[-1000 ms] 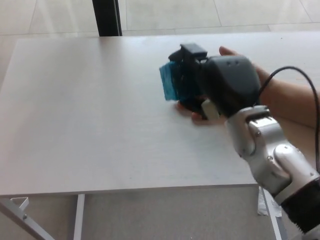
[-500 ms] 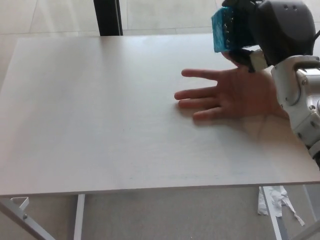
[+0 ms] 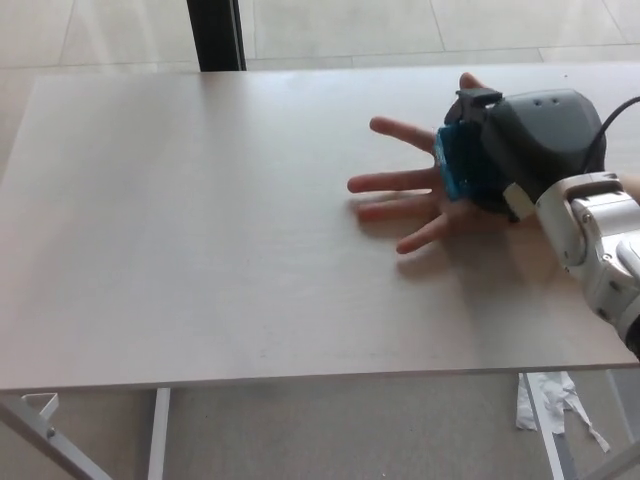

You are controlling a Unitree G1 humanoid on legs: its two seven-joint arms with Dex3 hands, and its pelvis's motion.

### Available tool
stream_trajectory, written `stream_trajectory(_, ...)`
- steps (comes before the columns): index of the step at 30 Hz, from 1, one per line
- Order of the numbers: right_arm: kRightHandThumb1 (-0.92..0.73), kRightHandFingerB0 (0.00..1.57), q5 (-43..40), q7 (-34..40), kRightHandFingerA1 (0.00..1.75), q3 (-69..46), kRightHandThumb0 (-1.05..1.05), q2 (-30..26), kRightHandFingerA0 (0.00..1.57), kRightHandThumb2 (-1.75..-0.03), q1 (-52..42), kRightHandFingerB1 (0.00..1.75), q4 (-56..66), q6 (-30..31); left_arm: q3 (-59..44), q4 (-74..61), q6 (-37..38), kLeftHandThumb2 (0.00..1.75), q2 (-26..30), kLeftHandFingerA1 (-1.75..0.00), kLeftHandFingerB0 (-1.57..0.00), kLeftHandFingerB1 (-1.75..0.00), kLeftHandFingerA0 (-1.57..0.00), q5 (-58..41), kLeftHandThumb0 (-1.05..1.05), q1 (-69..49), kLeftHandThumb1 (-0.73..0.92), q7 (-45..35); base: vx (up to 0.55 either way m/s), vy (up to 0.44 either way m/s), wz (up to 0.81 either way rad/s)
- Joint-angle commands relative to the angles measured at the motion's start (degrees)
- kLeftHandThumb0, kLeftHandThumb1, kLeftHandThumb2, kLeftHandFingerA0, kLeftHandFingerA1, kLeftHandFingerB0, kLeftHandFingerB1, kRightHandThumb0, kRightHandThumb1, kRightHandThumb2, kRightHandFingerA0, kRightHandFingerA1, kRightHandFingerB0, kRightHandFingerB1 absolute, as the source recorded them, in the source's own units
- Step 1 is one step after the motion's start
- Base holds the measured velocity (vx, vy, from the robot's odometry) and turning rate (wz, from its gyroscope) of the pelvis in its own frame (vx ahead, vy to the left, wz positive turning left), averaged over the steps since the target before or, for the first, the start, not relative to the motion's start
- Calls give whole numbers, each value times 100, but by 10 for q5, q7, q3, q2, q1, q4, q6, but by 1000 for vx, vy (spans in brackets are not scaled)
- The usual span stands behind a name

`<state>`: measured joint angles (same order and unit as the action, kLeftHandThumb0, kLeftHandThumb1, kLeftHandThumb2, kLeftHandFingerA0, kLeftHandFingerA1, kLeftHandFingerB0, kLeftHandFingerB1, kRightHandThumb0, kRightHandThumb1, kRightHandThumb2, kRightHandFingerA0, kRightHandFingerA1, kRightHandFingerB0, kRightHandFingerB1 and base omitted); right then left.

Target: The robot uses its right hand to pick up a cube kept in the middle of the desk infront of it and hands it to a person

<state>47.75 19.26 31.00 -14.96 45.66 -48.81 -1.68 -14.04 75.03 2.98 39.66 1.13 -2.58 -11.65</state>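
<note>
Over pale desk (image 3: 200,250), right hand (image 3: 520,150) clasped round blue cube (image 3: 452,165), above person's open palm (image 3: 420,195).

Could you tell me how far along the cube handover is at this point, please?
Picking up looks done: the blue cube is off the desk, held in the right hand. In hand: the cube is over the person's open palm, which lies on the desk with its fingers spread. Left: releasing the cube; whether it touches the palm is unclear.

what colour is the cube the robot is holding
Blue: the cube in the right hand, head view.
</note>
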Motion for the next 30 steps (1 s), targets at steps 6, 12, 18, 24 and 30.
stream_trajectory(6, -63, 85, 22, -1, 164, 26, -37, 4, 85, -64, 18, 89, -28, 8, 0, -1, 9, 70, -1, -54, -47, -40, -51, -2, -81, -2, 92, 2, 0, 0, 0)
stream_trajectory(12, -58, 29, 59, -59, 45, 67, -50, 0, 23, -59, 21, 31, -4, 81, 2, -1, 10, 72, -2, -64, -48, -41, -51, 1, -83, -8, 92, 3, 0, 0, 0)
stream_trajectory(18, -45, 0, 56, -109, 17, 64, -75, 2, 0, -82, 14, 15, 37, 125, -6, 0, 10, 71, -4, -67, -51, -42, -57, -8, -82, -14, 92, 5, 0, 0, 0)
stream_trajectory(24, -48, 0, 98, -188, 0, 97, -95, -22, 0, -56, 31, 0, 85, 146, 0, 1, 10, 71, -6, -99, -49, -41, -61, 1, -84, -15, 92, 18, 0, 0, 0)
stream_trajectory(30, -45, 0, 76, -256, 0, 71, -96, -49, 0, -56, 19, 0, 194, 152, -3, -1, 13, 114, -7, -68, -47, -55, -54, -3, -78, -23, 74, 9, 0, 0, 0)
